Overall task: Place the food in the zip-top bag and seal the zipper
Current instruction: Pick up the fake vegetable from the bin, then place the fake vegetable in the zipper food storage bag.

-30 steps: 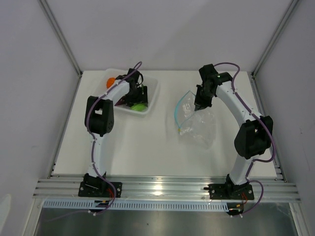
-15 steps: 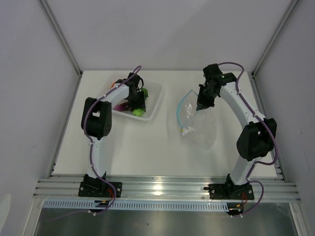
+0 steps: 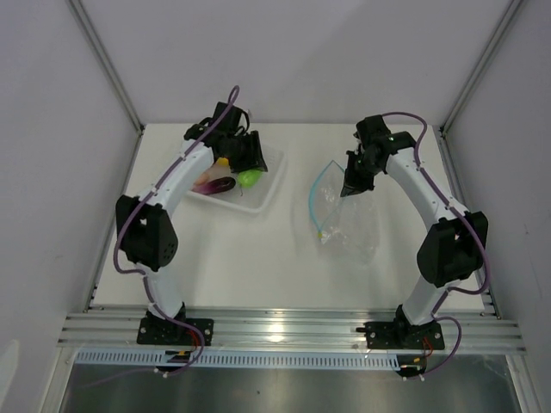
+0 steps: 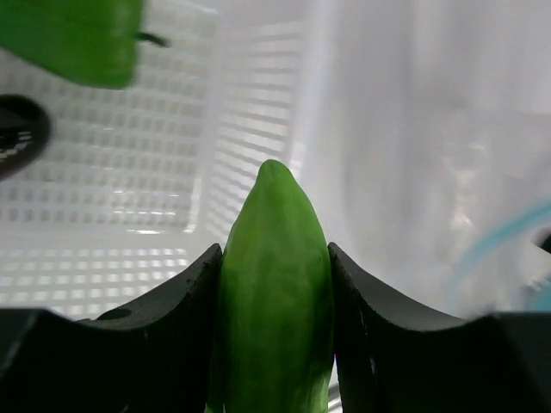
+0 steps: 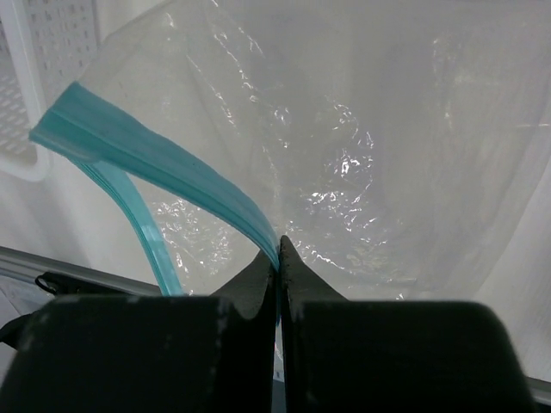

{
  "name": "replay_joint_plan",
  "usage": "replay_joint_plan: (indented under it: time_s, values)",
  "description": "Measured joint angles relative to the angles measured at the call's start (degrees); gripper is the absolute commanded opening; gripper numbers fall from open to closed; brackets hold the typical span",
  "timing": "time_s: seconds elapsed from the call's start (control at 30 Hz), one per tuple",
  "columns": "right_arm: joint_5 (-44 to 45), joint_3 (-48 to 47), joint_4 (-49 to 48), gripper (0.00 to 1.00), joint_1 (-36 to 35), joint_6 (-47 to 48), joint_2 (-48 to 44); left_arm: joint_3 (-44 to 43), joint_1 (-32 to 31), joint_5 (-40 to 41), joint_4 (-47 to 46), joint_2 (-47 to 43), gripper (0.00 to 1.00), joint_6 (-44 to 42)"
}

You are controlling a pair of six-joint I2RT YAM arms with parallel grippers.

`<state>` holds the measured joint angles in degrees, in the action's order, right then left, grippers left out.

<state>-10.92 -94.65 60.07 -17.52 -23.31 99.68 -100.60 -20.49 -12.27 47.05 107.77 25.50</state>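
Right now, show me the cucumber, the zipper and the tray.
cucumber [image 4: 274, 292], left wrist view, middle of its green body.
zipper [image 5: 155, 163], right wrist view, upper run of the blue strip.
tray [image 4: 112, 172], left wrist view, bare perforated floor.

Left arm [image 3: 172, 185] stretched to upper left of frame, left gripper [image 4: 275, 258] clamped around cucumber [image 4: 275, 310]; right arm [image 3: 422, 194] arched at upper right, right gripper [image 5: 277, 249] pinched tight on zipper [image 5: 155, 155].
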Motion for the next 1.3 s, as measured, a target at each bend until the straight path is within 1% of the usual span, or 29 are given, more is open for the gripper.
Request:
replay_joint_plan:
  time_s: [0.13, 0.23, 0.33, 0.47, 0.63, 0.83, 0.93, 1.07, 1.2, 1.3]
  values:
    - [-1.0, 1.7, -0.9, 0.0, -0.6, -0.2, -0.2, 0.0, -4.5, -7.2, -2.3, -5.0, 0.01, 0.7]
    - [-1.6, 2.3, -1.6, 0.0, -1.6, -0.2, -0.3, 2.6, -9.2, -13.6, -7.1, -8.8, 0.0, 2.8]
    - [-2.4, 2.4, -2.0, 0.0, -2.2, -0.3, -0.5, 3.8, -13.7, -18.6, -11.5, -10.1, 0.01, 5.0]
    - [-4.0, 2.4, -2.1, 0.0, -2.1, -0.7, -1.4, 6.9, -17.0, -22.7, -15.9, -10.1, 0.01, 8.2]
    - [-6.2, 2.4, -2.1, 0.0, -1.7, -1.8, -2.7, 11.0, -18.3, -23.6, -16.8, -9.8, 0.01, 10.6]
    - [-9.2, 2.4, -2.2, 0.0, -1.4, -3.2, -3.9, 10.6, -18.6, -23.3, -16.4, -8.1, 0.02, 11.6]
    - [-10.5, 2.4, -2.2, 0.0, -1.4, -3.8, -4.6, 7.6, -18.7, -23.3, -15.6, -4.9, 0.0, 12.0]
    - [-11.8, 2.4, -2.2, 0.0, -1.4, -4.1, -5.2, 0.9, -18.7, -21.7, -12.1, 0.4, 0.01, 12.3]
    - [-12.3, 2.4, -2.1, 0.0, -1.2, -4.0, -5.2, -3.4, -18.6, -18.4, -8.4, 3.3, 0.01, 13.2]
    - [-12.9, 2.4, -2.0, 0.0, -0.7, -4.2, -5.2, -4.4, -18.6, -15.1, -7.6, 4.0, 0.01, 13.8]
